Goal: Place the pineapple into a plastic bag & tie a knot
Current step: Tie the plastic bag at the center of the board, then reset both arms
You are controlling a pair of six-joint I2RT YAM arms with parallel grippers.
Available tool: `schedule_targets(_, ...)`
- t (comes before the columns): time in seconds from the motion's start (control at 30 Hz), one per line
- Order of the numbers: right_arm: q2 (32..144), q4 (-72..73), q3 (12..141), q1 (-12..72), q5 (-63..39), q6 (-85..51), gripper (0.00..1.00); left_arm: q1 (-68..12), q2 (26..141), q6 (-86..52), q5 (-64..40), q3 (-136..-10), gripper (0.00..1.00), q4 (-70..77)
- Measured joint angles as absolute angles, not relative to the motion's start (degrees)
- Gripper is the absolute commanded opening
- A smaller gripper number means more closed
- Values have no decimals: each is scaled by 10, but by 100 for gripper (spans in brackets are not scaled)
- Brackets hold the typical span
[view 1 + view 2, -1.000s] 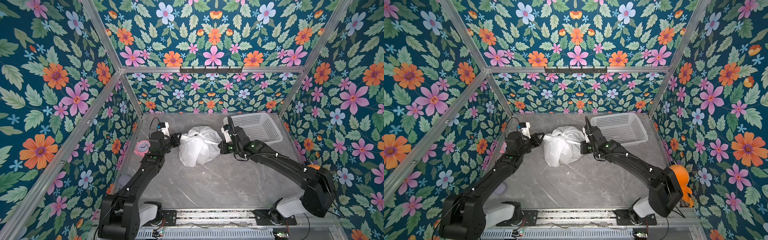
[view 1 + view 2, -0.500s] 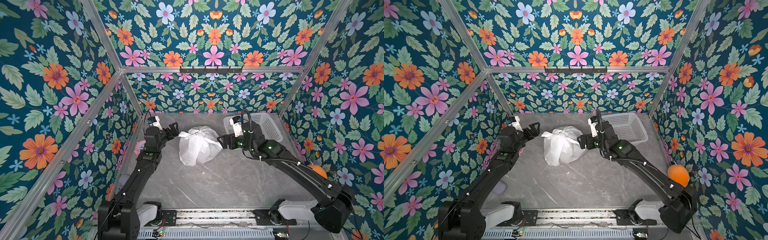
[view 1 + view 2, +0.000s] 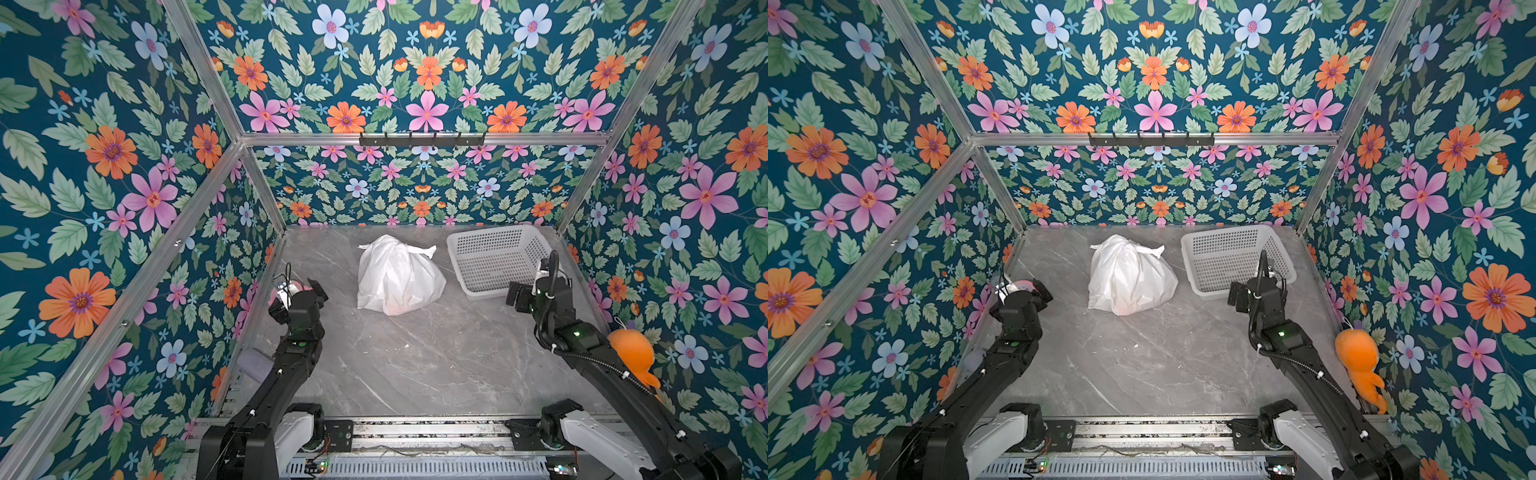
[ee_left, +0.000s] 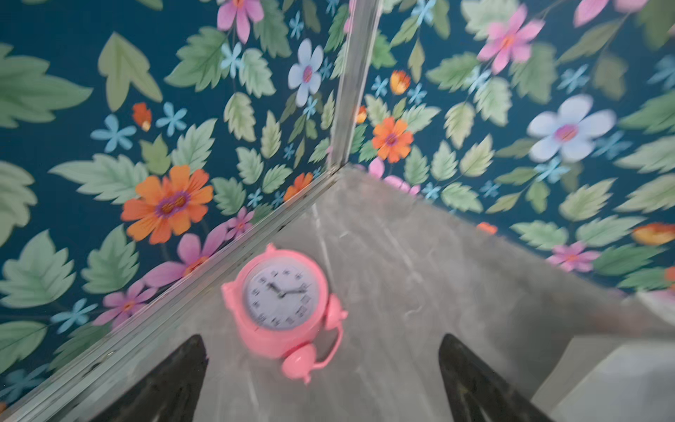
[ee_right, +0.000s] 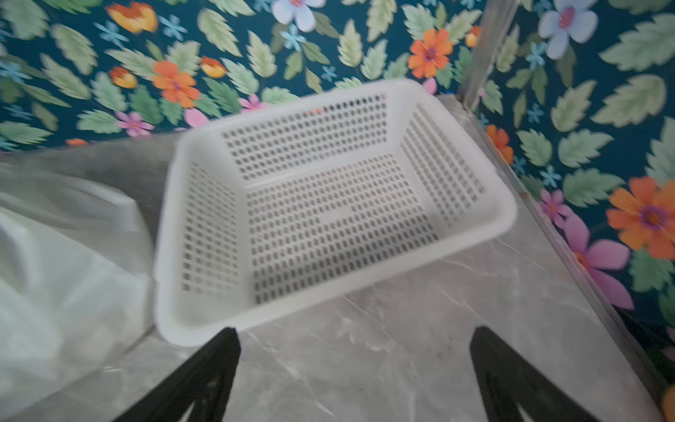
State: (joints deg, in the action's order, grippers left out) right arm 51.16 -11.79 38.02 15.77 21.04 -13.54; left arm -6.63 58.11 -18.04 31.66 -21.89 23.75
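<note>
Your left end effector (image 4: 323,343) is spread wide and holds nothing. Its wrist view shows both black fingers (image 4: 171,380) apart above the grey marbled tabletop (image 3: 415,353), with a pink alarm clock (image 4: 281,303) lying face up just ahead of them, close to the left wall. Your right end effector (image 5: 355,330) is likewise spread wide and empty. It hangs over bare tabletop just short of the near rim of the white perforated basket (image 3: 488,230), which stands in the far right corner. Between the two arms, in the far half of the tabletop and well apart from both end effectors, sits the plastic bag (image 3: 399,274). It is white, crinkled and bulging, and it rests on its own base just beside the basket; you cannot tell whether the two touch. At the top of the bag the straps are gathered into the knot (image 3: 1136,248), with short ends sticking out to either side. What fills the bag cannot be made out through the plastic. An orange plush toy (image 3: 1358,353) lies against the right wall next to your right arm.
</note>
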Motion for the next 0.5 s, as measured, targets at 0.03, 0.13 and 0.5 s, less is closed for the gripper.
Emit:
schedule_targets(0.03, 499, -107, 355, 153, 216, -132, 99, -66, 587, -175, 325, -202, 100, 252)
schedule_targets(0.13, 478, -66, 290, 149, 243, -118, 99, -65, 610, -157, 337, -152, 100, 310)
schedule_targets(0.5, 569, 162, 153, 131, 270, -88, 99, -61, 667, -80, 281, -78, 100, 482)
